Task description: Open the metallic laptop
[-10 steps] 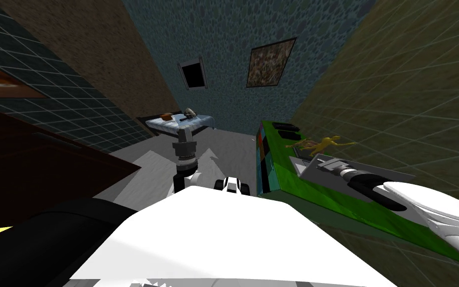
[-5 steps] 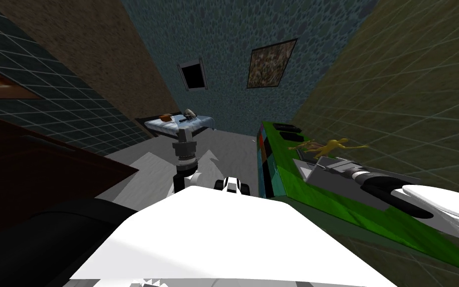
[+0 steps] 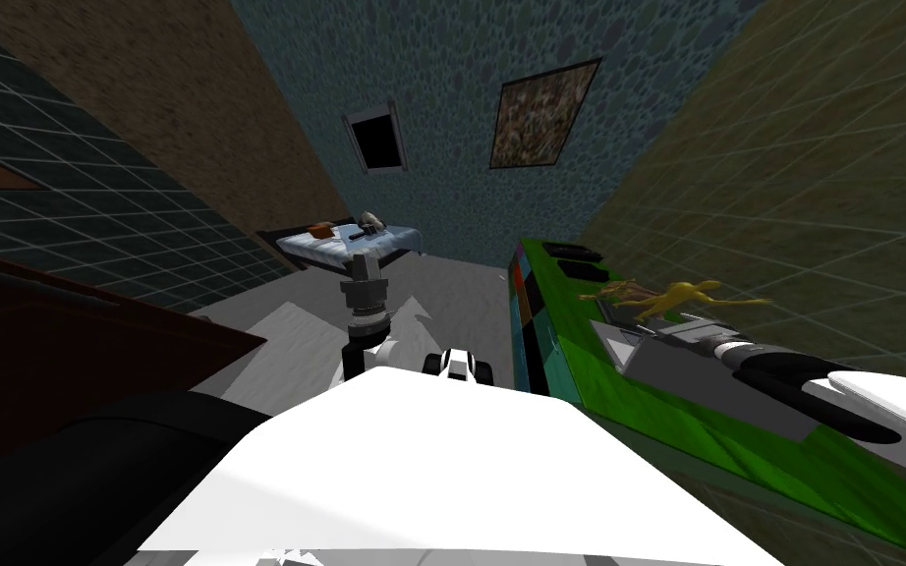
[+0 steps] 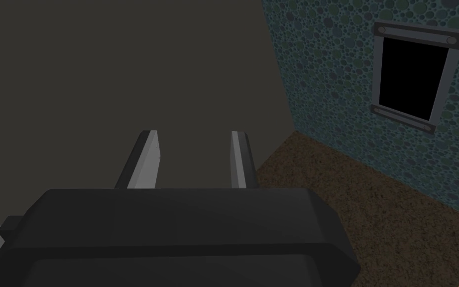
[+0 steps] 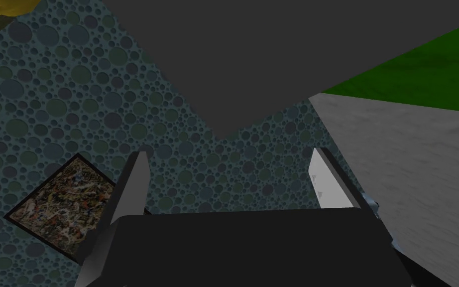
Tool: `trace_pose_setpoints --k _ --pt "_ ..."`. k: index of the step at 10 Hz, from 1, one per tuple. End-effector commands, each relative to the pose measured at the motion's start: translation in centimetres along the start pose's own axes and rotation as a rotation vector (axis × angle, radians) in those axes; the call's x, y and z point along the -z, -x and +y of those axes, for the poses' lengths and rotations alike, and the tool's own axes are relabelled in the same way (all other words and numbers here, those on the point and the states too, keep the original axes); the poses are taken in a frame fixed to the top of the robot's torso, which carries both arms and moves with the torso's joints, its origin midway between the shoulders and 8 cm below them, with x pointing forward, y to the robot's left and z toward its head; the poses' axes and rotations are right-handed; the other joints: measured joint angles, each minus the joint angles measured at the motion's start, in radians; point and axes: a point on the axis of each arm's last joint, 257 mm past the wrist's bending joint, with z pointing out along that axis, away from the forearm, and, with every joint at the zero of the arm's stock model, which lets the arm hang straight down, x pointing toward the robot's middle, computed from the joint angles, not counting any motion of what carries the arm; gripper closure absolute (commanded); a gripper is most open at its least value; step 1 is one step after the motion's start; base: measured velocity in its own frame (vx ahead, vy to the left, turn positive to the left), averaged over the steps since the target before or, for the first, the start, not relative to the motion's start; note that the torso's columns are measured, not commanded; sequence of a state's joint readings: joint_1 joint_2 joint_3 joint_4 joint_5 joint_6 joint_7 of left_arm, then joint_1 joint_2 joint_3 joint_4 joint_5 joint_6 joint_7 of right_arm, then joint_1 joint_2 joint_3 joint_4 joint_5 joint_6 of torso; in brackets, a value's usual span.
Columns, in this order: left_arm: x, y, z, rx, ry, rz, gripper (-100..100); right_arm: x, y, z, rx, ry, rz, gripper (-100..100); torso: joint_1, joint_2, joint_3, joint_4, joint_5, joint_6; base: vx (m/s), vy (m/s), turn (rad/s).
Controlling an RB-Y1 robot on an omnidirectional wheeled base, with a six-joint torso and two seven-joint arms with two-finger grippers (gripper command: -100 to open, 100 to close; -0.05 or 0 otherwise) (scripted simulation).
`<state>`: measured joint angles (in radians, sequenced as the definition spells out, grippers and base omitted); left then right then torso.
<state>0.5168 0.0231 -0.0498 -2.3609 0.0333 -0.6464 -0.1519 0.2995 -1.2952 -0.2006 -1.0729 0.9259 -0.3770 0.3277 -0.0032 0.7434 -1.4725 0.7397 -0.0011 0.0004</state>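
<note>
The grey laptop (image 3: 707, 381) lies on the green table (image 3: 579, 364) at my right, with a lighter wedge at its left end. My right gripper (image 3: 659, 330) reaches low over the laptop's far edge. In the right wrist view the right gripper (image 5: 229, 157) stands open, nothing between its fingers. A dark grey plane (image 5: 273, 50) and a light grey surface (image 5: 412, 149) lie just beyond them, beside the green top (image 5: 432, 74). My left gripper (image 3: 365, 263) is held out ahead over the floor. Its fingers (image 4: 149, 149) stand partly apart and hold nothing.
A yellow figure (image 3: 682, 295) and dark flat items (image 3: 574, 257) rest further along the green table. A bed (image 3: 353, 241) with small things stands at the far wall. Dark brown furniture (image 3: 78, 344) lines my left. Grey floor (image 3: 441, 295) lies between.
My head view has rolled and shifted, sliding the table rightward in the picture. The right arm now lies flatter and further right over the laptop.
</note>
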Motion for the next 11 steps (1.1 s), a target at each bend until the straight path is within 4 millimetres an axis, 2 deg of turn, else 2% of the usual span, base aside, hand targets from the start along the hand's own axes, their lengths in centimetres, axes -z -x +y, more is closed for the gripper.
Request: trace_pose_setpoints --k 1,5,7,8,9,11 --pt "0.0 0.0 0.0 0.0 0.0 0.0 0 0.5 -0.9 0.5 0.006 0.04 0.023 100 0.001 -0.002 -0.001 -0.001 0.0 0.0 0.084 0.003 -0.017" --pt "0.0 0.0 0.0 0.0 0.0 0.0 0 2.3 -3.6 1.8 0.021 0.16 0.101 100 0.004 -0.01 -0.006 -0.003 0.001 -0.001 0.173 0.017 -0.017" --pt "0.0 0.0 0.0 0.0 0.0 0.0 0 3.0 -4.5 2.1 0.024 0.199 0.131 100 0.001 -0.005 -0.003 -0.001 0.0 -0.002 0.147 -0.015 -0.02" --pt "0.0 0.0 0.0 0.0 0.0 0.0 0 2.8 -4.2 2.1 0.025 0.187 0.121 100 0.0 -0.003 -0.002 -0.001 0.0 -0.002 0.045 -0.013 -0.002" --pt "0.0 0.0 0.0 0.0 0.0 0.0 0 3.1 -3.6 2.9 0.075 0.24 0.123 -100 0.001 -0.001 0.0 0.0 0.0 -0.001 -0.006 -0.048 -0.026" --pt "0.0 0.0 0.0 0.0 0.0 0.0 0 3.4 -3.1 3.7 0.121 0.287 0.124 -100 0.001 -0.001 -0.001 0.0 0.0 0.0 -0.032 -0.083 -0.023"
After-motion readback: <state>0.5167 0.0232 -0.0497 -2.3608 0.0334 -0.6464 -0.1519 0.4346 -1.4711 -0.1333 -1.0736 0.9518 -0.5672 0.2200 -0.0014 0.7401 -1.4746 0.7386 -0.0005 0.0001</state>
